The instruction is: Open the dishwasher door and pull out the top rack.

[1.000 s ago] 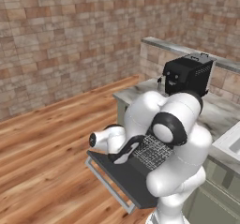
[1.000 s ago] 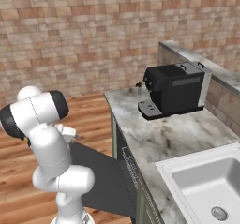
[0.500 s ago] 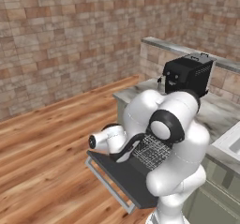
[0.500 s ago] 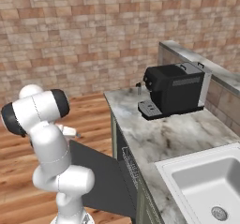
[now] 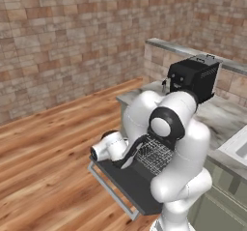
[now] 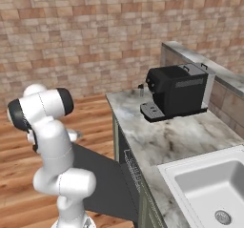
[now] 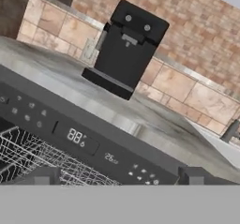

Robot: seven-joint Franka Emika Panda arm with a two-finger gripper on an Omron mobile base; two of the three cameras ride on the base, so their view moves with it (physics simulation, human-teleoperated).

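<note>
Brick walls and a plank floor frame this kitchen, with a marble desk (image 6: 167, 141) running off toward eleven o'clock in the right base view.

Nearest the base, the dishwasher door (image 5: 130, 184) lies dropped flat over the floor, its silver bar handle (image 5: 110, 190) along the outer edge at about seven o'clock from the arm's elbow. Just above the door, the top rack (image 5: 153, 153) shows as a wire grid poking out a little from the dishwasher, partly behind the arm. From the hand view the rack (image 7: 42, 164) fills the lower left, under the black control strip (image 7: 89, 141) with its small white marks.

The claw (image 7: 117, 180) is released, its two dark fingertips (image 7: 44, 176) spread wide with nothing between them, hovering just in front of the rack's front edge.

The door looks done; I judge the rack pull is the step in hand. Doing it well likely means lowering until a front wire sits between the tips, clenching firmly, then drawing straight back along the runners, level, without dragging against the control strip.

Farther off, on the desk at twelve o'clock, stands one black coffee machine (image 6: 178, 91); one sink (image 6: 212, 189) sits at the near right. One door, one rack, one claw.
</note>
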